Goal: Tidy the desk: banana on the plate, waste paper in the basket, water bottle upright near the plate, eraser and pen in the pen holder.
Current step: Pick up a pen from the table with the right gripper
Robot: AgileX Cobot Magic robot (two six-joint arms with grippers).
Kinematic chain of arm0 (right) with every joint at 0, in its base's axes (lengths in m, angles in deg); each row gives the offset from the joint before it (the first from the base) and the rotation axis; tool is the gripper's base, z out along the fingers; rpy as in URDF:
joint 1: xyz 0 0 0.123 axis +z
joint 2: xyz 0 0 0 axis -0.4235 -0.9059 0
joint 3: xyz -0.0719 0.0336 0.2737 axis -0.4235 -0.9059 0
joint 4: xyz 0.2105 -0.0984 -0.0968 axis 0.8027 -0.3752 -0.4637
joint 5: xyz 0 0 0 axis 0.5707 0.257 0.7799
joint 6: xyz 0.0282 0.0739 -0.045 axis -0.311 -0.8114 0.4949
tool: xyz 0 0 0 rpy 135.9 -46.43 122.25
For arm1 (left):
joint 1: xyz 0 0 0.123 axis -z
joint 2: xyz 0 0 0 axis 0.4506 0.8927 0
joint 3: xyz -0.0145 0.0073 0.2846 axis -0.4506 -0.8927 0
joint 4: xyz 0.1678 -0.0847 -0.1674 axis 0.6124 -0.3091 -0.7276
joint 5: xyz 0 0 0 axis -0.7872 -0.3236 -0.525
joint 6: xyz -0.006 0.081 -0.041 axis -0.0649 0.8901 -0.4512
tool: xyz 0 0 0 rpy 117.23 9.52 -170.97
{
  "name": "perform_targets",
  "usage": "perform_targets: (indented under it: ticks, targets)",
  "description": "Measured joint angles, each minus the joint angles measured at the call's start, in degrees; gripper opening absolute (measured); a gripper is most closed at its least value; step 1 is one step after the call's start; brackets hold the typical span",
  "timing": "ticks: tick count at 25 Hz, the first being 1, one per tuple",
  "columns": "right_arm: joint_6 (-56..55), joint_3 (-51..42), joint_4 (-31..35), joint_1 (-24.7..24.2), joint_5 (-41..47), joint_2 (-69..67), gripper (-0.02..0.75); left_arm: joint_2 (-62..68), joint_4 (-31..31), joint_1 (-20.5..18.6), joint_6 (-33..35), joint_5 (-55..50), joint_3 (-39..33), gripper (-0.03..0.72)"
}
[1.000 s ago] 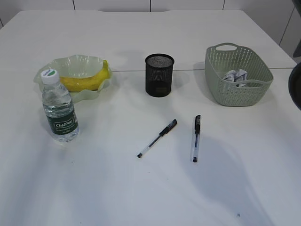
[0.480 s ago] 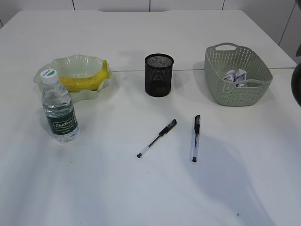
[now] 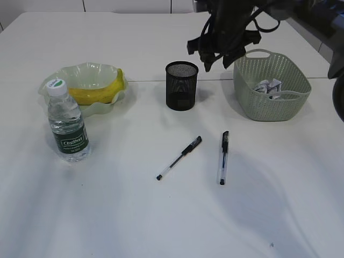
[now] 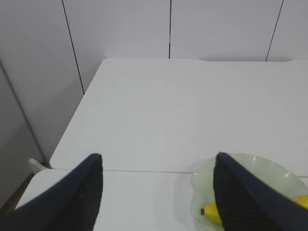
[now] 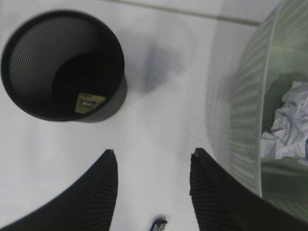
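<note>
The banana [image 3: 99, 92] lies on the pale green plate [image 3: 80, 70], and the water bottle [image 3: 67, 121] stands upright in front of it. Two pens [image 3: 180, 157] [image 3: 223, 157] lie on the table. Waste paper [image 3: 269, 86] sits in the green basket [image 3: 252, 105]. My right gripper [image 3: 207, 54] hangs open and empty above the gap between the black mesh pen holder [image 3: 181, 86] and the basket. In the right wrist view a small pale printed rectangle [image 5: 90, 102] lies in the holder [image 5: 29, 101]; whether it is the eraser I cannot tell. My left gripper [image 4: 156, 163] is open, left of the plate [image 4: 250, 166].
A dark rounded shape [image 3: 338, 99] sits at the right edge of the exterior view. A seam between two white tabletops [image 3: 145, 81] runs behind the holder. The table's left edge [image 4: 72, 125] and a grey wall show in the left wrist view.
My right arm has come into the exterior view at the top, above the pen holder and basket. The objects on the table have not moved.
</note>
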Motion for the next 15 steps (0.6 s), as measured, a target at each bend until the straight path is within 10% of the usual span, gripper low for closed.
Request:
perform_targets:
  ticks: [15]
  targets:
    - [-2.05,-6.91,1.76,-0.09,-1.0,0.0,0.369,0.0,0.0,0.0,0.0,0.0,0.0,0.505]
